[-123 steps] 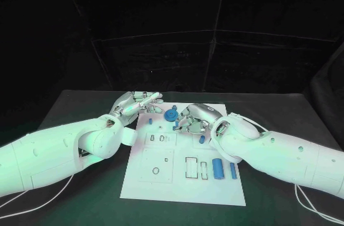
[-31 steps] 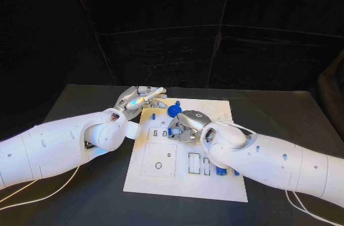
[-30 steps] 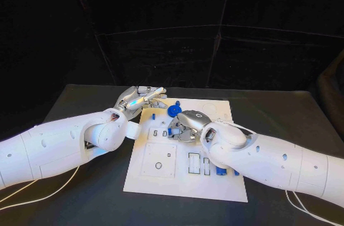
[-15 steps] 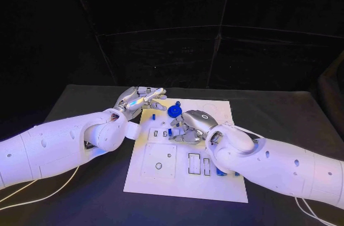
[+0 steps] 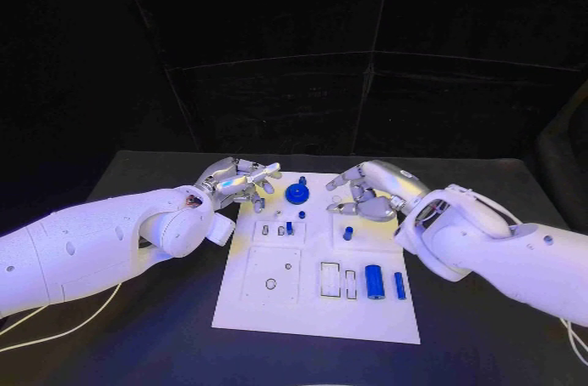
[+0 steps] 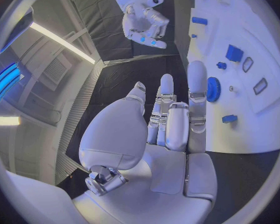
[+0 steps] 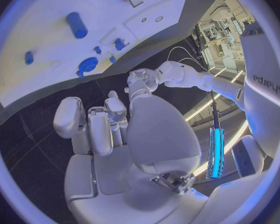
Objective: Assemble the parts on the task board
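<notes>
The white task board (image 5: 269, 305) lies in the middle of the black table. A blue gear (image 5: 296, 195) sits near its far edge, also seen as the gear (image 6: 213, 89) and the gear (image 7: 87, 63). A short blue peg (image 5: 347, 232) stands in the board's upper right field. Two blue cylinders (image 5: 374, 281) lie side by side lower right. My left hand (image 5: 239, 180) hovers at the board's far left corner, fingers spread, holding nothing. My right hand (image 5: 368, 190) is over the far right part, fingers apart and empty.
Small blue pieces (image 5: 289, 227) sit by slots in the board's upper left, and one small piece (image 5: 302, 214) lies below the gear. Rectangular cut-outs (image 5: 330, 278) lie beside the cylinders. Bare black table (image 5: 135, 318) surrounds the board.
My right hand has lifted off the board's middle and drawn back to the far right, uncovering the blue peg and the cylinders. The left hand's fingers have spread wider.
</notes>
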